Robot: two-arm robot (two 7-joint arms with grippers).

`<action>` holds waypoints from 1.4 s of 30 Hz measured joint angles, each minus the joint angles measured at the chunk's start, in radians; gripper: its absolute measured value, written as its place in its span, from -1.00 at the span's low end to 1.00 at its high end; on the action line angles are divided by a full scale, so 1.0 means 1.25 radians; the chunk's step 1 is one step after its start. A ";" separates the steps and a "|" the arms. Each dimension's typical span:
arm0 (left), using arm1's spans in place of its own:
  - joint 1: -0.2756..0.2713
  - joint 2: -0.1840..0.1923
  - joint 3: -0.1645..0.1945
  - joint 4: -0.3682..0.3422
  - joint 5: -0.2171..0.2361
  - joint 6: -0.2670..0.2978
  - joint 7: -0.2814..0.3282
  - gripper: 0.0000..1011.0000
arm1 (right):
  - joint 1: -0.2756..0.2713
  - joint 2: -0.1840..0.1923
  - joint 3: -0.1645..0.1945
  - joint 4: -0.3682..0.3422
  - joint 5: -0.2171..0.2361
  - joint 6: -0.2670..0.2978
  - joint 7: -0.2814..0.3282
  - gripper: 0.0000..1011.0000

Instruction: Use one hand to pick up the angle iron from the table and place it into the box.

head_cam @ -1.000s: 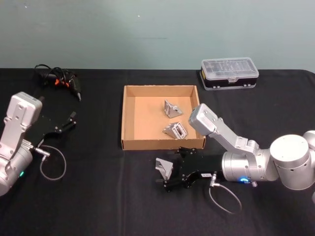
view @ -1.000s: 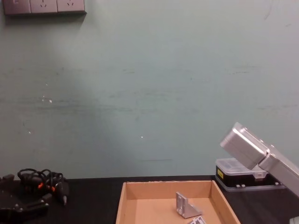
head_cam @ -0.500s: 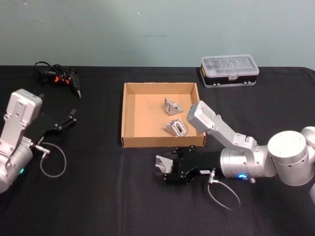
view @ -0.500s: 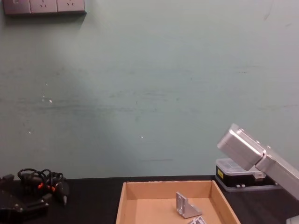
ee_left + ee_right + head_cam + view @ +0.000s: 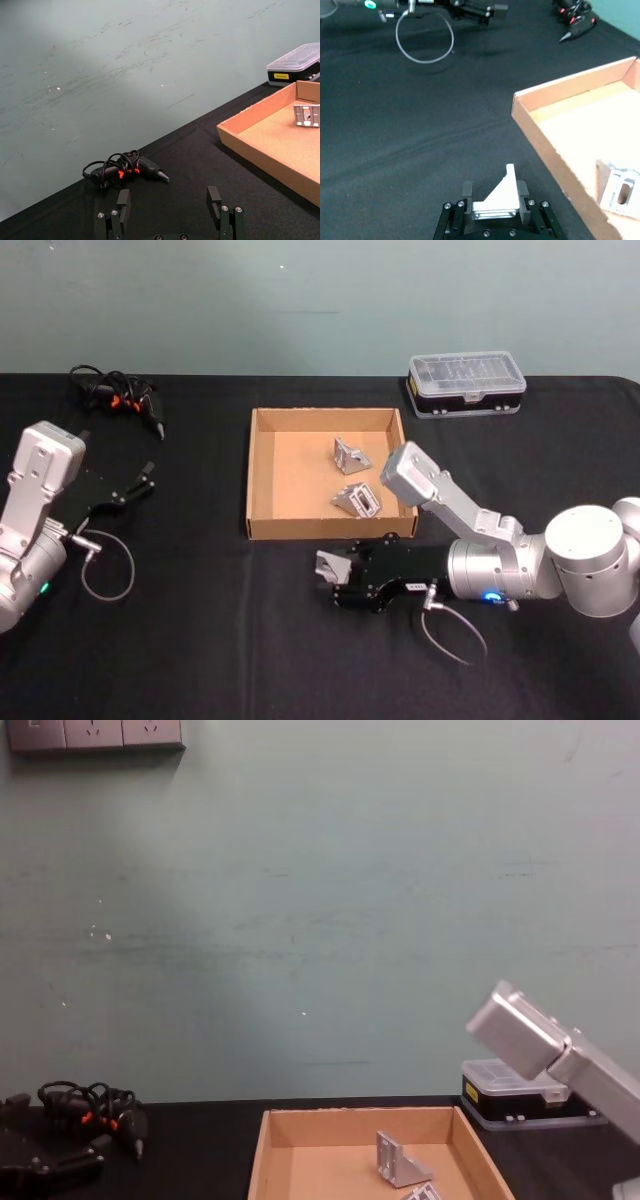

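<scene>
A silver angle iron [image 5: 328, 565] sits between the fingers of my right gripper [image 5: 336, 582], low over the black table [image 5: 200, 640], just in front of the box's near wall. In the right wrist view the angle iron [image 5: 501, 194] is clamped by both black fingers [image 5: 467, 189]. The tan cardboard box [image 5: 250, 475] stands mid-table with two more angle irons [image 5: 349, 456] inside; the chest view shows the box [image 5: 262, 1150] as well. My left gripper [image 5: 140, 483] rests at the left, open [image 5: 169, 202] and empty.
A black case with a clear lid [image 5: 466, 386] stands at the back right. A dark tool with tangled cable [image 5: 120, 400] lies at the back left. A grey cable loop [image 5: 105, 565] hangs by the left arm, another [image 5: 455, 635] by the right.
The right gripper's fingers have closed onto the angle iron and carried it slightly toward the box. The left arm has stayed where it was.
</scene>
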 joint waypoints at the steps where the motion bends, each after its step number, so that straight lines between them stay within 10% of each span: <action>1: 0.000 0.000 0.000 0.000 0.000 0.000 0.000 0.98 | -0.001 0.001 0.004 -0.006 0.003 0.002 -0.002 0.02; 12: 0.000 0.000 0.000 0.000 0.000 0.000 0.000 0.98 | 0.012 0.016 0.067 -0.085 0.031 0.005 -0.053 0.02; 20: 0.000 0.000 0.000 0.000 0.000 0.000 0.000 0.98 | 0.043 -0.029 0.096 -0.058 0.037 -0.006 -0.104 0.02; 42: 0.000 0.000 0.000 0.000 0.000 0.000 0.000 0.98 | 0.191 -0.236 0.072 0.299 -0.020 0.004 -0.146 0.02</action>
